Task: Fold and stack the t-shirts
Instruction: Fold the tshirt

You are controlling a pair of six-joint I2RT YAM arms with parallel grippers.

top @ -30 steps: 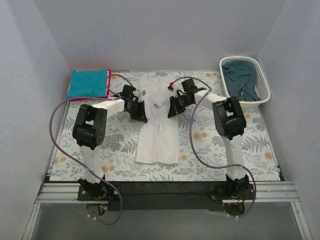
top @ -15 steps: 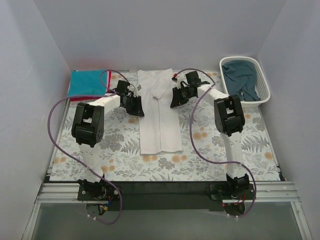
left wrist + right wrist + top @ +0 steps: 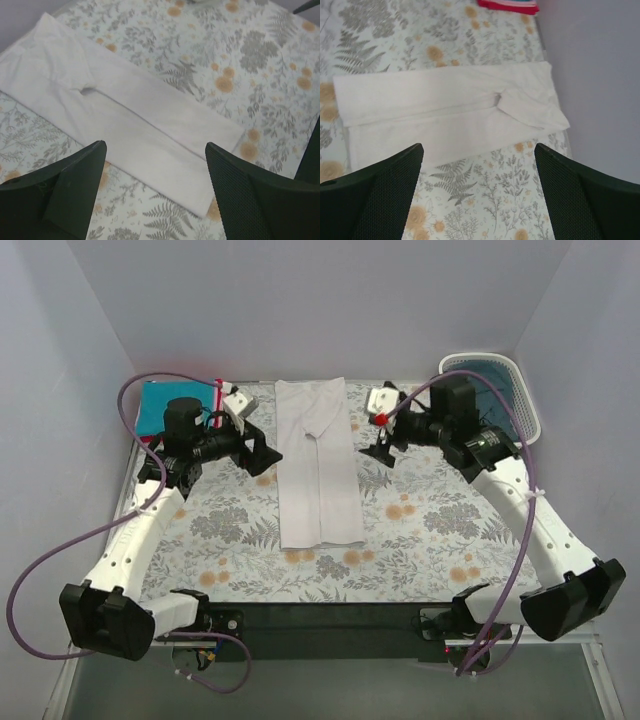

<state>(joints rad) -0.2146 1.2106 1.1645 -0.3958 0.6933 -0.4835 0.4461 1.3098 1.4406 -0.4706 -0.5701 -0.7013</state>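
Beside the strip-folded white t-shirt (image 3: 318, 465) my left gripper (image 3: 260, 451) and right gripper (image 3: 382, 451) gape empty; crosswise fold next, I reckon.

Four t-shirts are lying in view: one white t-shirt (image 3: 318, 465), one teal t-shirt (image 3: 153, 408), one red t-shirt (image 3: 507, 5), one dark blue-teal t-shirt (image 3: 500, 390). One basket (image 3: 480, 358) is standing nearby.
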